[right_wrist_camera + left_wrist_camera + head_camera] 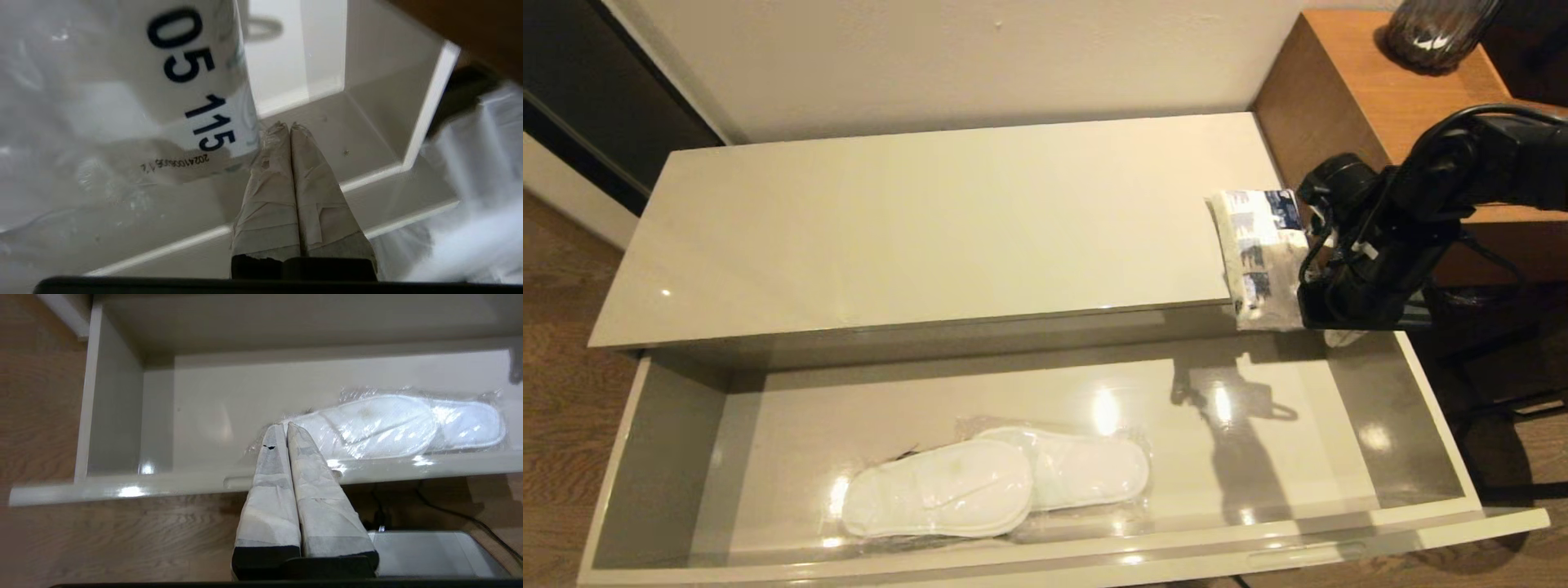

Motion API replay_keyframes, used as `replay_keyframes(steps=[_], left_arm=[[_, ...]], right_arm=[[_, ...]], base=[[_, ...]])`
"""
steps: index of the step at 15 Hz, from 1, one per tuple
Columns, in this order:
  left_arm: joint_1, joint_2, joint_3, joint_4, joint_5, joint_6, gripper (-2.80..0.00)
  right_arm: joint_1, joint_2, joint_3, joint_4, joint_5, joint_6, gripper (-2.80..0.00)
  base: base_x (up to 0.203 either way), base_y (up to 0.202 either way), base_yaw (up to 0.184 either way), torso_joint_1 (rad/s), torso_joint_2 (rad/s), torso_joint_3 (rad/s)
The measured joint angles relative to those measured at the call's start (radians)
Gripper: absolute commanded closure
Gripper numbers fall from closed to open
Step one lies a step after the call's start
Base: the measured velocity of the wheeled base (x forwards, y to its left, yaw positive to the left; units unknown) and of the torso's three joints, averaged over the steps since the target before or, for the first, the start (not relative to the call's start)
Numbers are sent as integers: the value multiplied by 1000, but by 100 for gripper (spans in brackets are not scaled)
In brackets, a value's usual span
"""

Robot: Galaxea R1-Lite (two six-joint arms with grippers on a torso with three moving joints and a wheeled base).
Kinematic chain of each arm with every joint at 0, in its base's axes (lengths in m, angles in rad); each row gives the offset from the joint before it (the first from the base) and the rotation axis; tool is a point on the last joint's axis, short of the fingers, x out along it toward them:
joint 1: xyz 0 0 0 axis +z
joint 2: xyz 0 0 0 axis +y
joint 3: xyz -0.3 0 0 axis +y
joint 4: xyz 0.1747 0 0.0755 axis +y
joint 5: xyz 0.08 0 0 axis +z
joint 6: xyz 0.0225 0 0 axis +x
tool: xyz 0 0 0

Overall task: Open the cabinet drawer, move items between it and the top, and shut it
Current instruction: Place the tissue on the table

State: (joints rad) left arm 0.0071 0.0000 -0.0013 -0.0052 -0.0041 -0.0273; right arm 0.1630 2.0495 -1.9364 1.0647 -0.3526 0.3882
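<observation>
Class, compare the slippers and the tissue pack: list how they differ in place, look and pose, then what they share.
1. The slippers lie in the open drawer; the tissue pack is up at the right end of the top, overhanging its front edge.
2. The slippers are plain white; the tissue pack has blue print.
3. The slippers lie free; the shut right gripper is beside the tissue pack.
Both are white and plastic-wrapped.

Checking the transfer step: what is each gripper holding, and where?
Right gripper is shut on the tissue pack, seemingly pinching its plastic wrap at one edge. Left gripper is shut, holding nothing.
</observation>
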Motion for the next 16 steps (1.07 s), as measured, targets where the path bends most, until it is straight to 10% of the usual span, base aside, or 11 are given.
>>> replay_keyframes(steps=[16], left_arm=[[-2, 0, 0, 2, 4, 7, 0]], right_arm=[[112, -23, -2, -185, -77, -102, 0]], base=[[0, 0, 0, 0, 0, 0]])
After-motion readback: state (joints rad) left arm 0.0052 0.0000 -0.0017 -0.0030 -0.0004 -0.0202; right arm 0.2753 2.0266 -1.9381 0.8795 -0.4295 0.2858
